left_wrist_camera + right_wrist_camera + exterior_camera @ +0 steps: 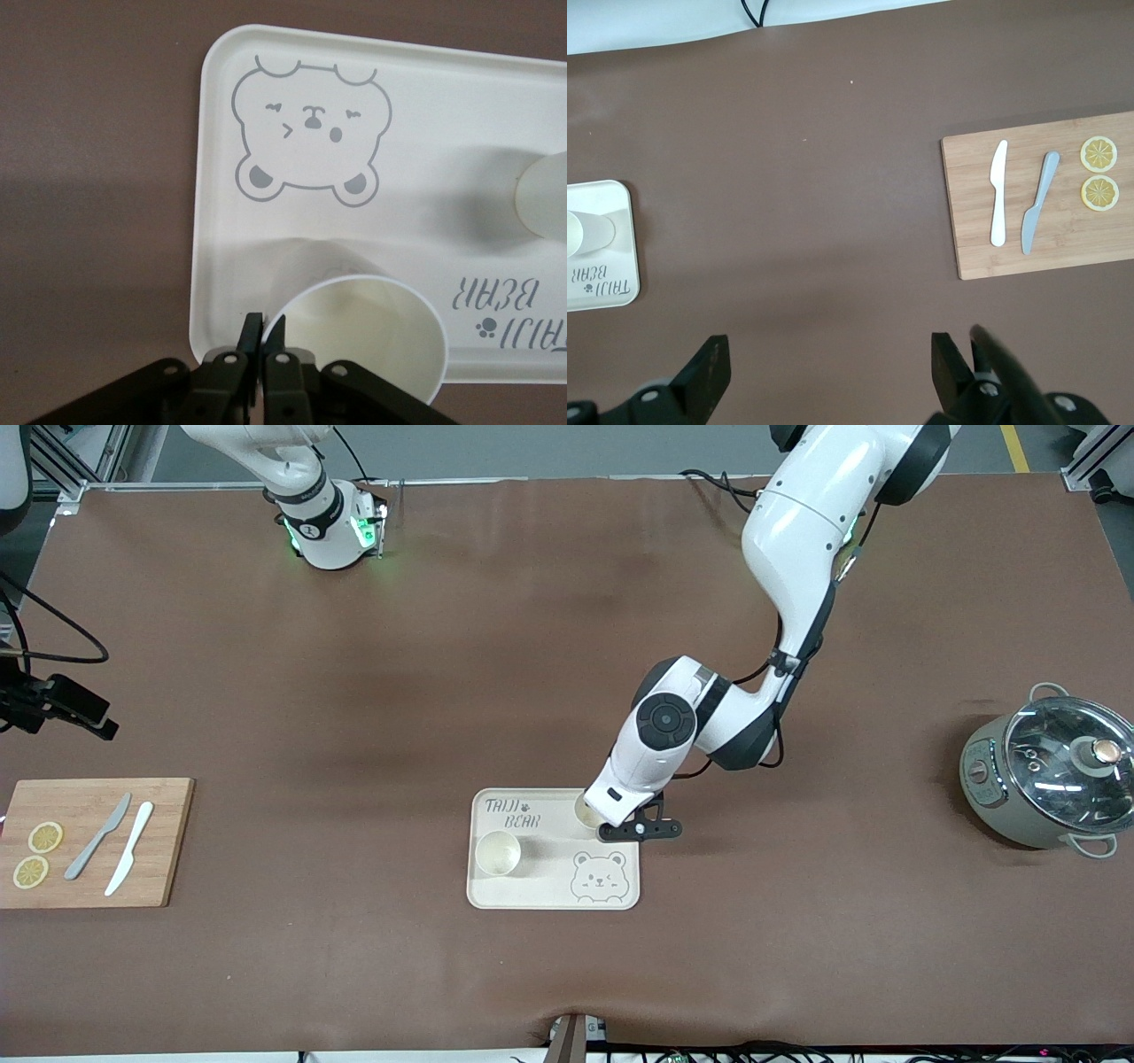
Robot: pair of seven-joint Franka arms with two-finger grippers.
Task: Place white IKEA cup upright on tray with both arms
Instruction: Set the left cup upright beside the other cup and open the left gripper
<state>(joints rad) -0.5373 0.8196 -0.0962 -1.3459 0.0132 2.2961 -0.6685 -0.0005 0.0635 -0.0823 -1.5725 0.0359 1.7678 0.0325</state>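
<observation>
The cream tray (551,843) with "TAIJI BEAR" lettering lies mid-table, near the front camera. One white cup (497,853) stands upright on it toward the right arm's end. My left gripper (592,811) is over the tray's corner farther from the front camera and is shut on the rim of a second white cup (359,341), which is upright with its mouth up. I cannot tell whether this cup rests on the tray (443,115). The left fingers (252,329) pinch the rim. My right gripper (830,354) is open and empty, high over bare table, and at the left edge of the front view.
A wooden cutting board (93,868) with two knives and two lemon slices lies at the right arm's end. A pot with a glass lid (1050,775) stands at the left arm's end. The first cup also shows in the left wrist view (542,197).
</observation>
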